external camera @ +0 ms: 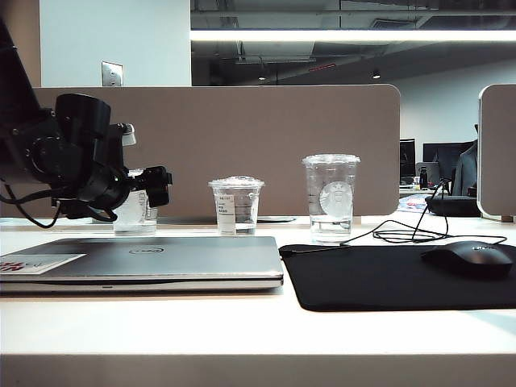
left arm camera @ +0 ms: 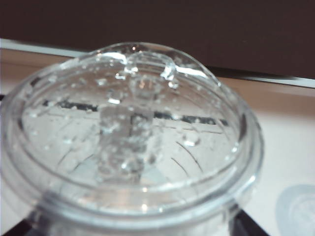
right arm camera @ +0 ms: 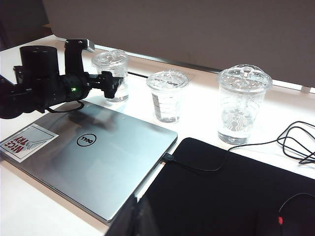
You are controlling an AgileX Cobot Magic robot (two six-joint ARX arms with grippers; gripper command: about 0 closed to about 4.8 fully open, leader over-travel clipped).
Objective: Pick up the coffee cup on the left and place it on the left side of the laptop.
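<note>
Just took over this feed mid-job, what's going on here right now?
The left gripper is open and up against the coffee cup, the leftmost of three clear cups behind the closed laptop. The cup stands on the desk, not yet lifted. The right gripper is in view only at the bottom of its own wrist camera.

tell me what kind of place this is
Most likely an open-plan office desk: a closed laptop and a mouse on a black mat, a beige desk divider behind, and more monitors beyond.
</note>
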